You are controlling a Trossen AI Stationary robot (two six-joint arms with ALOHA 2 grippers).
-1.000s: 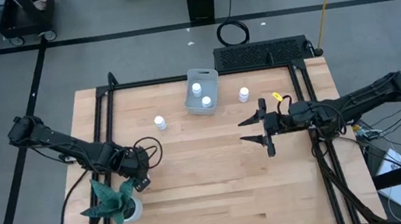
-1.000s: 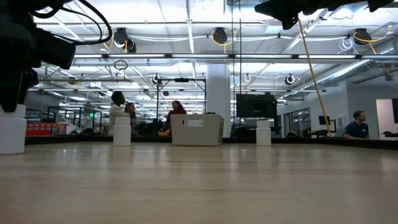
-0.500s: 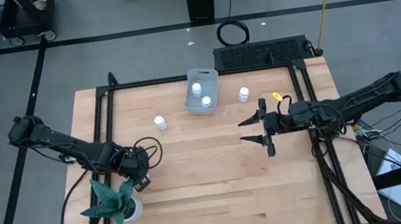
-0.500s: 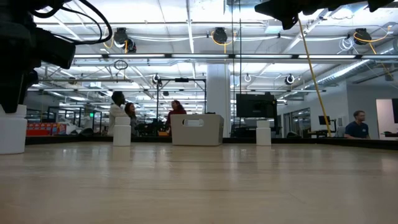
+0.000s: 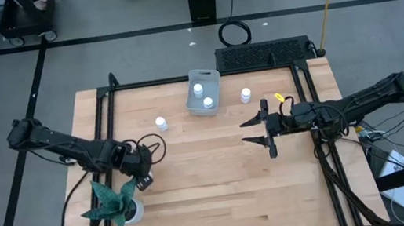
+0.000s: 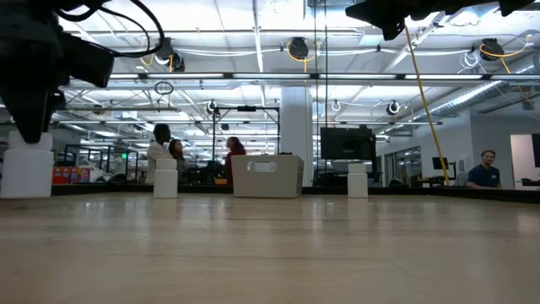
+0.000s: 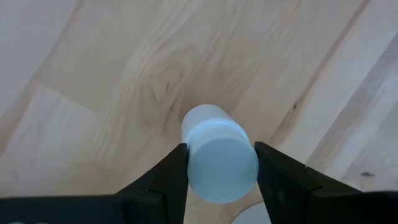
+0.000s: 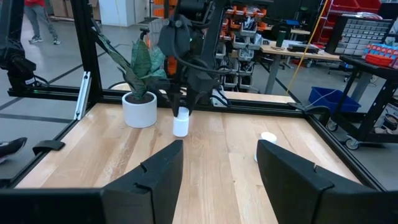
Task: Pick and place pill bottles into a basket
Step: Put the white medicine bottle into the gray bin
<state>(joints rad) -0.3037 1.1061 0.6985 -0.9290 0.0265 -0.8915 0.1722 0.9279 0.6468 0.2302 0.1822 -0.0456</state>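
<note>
Open-plan robotics lab or workshop: exposed white ceiling with strip lights [image 6: 278, 78], grey concrete floor [image 5: 138, 51], black metal-framed pale wooden table [image 5: 214, 198], parts-bin racks [image 8: 364, 34], people at distant workbenches [image 6: 169, 152].

Five small white capped pill bottles [image 5: 161, 123]: two upright inside pale grey-blue basket [image 5: 194, 103], one just beside its right wall, one on open table left of it, one clamped between left pincer [image 7: 219, 168] fingers.

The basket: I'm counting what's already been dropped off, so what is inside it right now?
From above, two pill bottles stand inside the basket. In the low view its near wall hides the contents, so anything lying lower cannot be ruled out.
</note>
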